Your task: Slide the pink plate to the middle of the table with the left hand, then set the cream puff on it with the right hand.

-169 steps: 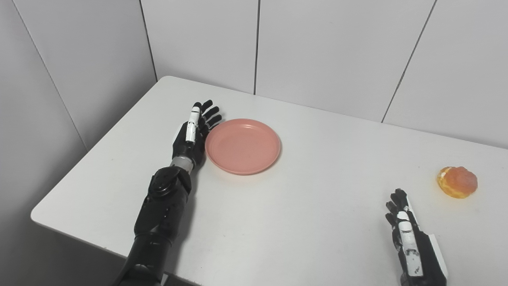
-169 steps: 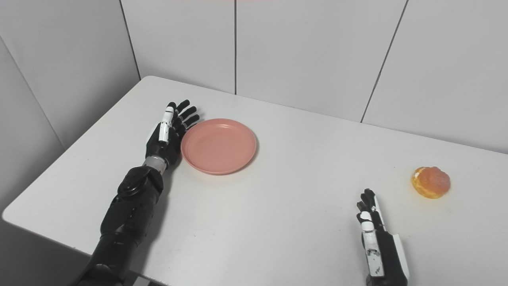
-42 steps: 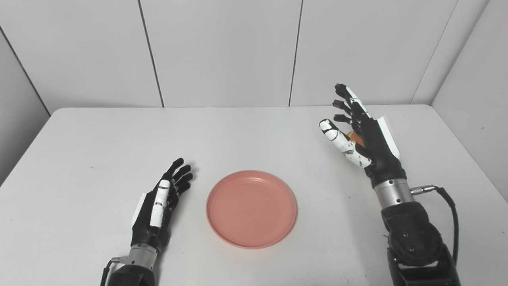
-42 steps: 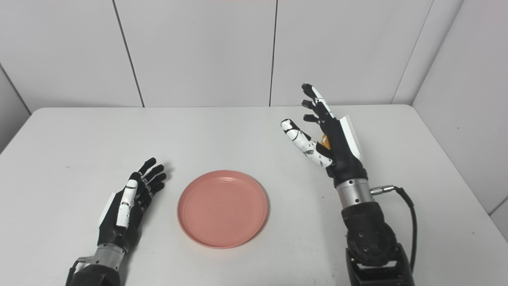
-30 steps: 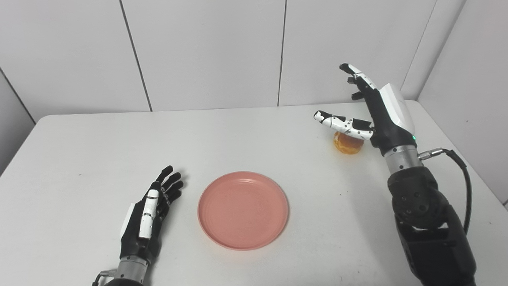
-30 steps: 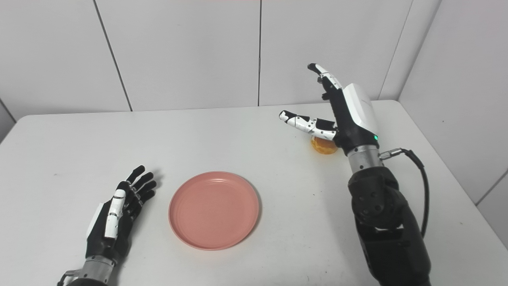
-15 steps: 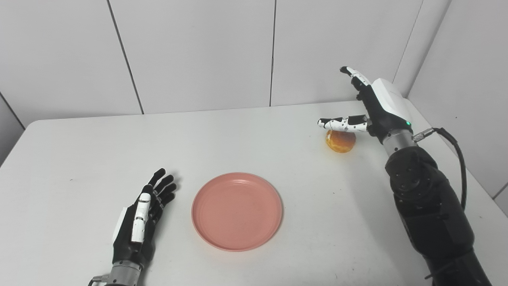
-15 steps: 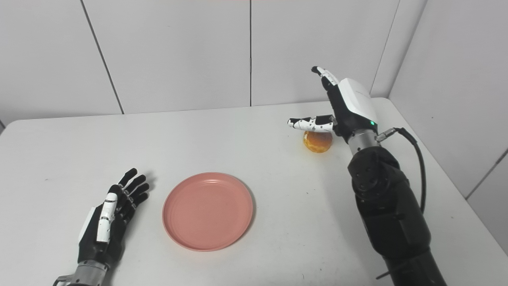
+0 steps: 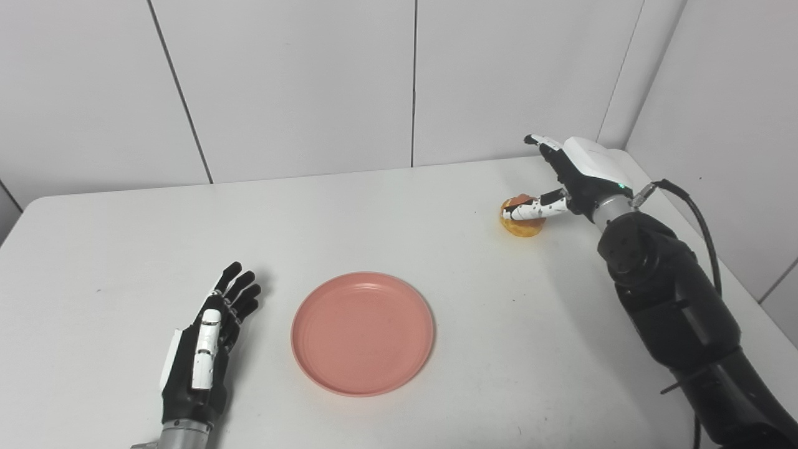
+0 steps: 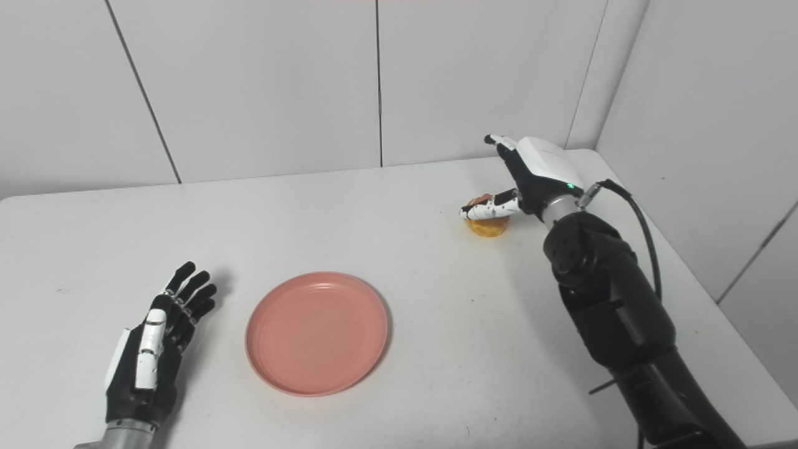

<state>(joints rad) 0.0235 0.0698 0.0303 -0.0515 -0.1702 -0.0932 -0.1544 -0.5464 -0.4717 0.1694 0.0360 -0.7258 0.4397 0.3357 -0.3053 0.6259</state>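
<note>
The cream puff (image 9: 522,219) sits on the white table (image 9: 399,206) toward its far right corner, well apart from the pink plate (image 9: 363,332). The plate lies flat and empty near the middle of the table, closer to the front edge than to the wall (image 9: 299,81).

The right hand (image 9: 576,174) is stretched out over the puff, its white back turned up and a small green light showing near the wrist. Its fingers are spread and straight, pointing away toward the back of the table above the puff, while the thumb (image 9: 530,211) reaches sideways across the front of the puff. The thumb seems to lie against the puff or just in front of it; which of the two cannot be told from either view. The hand has not closed round the puff, and the puff rests on the table. A black cable (image 9: 692,212) loops from the wrist down along the dark forearm.

The left hand (image 9: 202,349) lies low on the table to the left of the plate, just beside it but not touching it. It is turned thumb side up with its fingers apart and straight, pointing up and a little right, and it holds nothing
</note>
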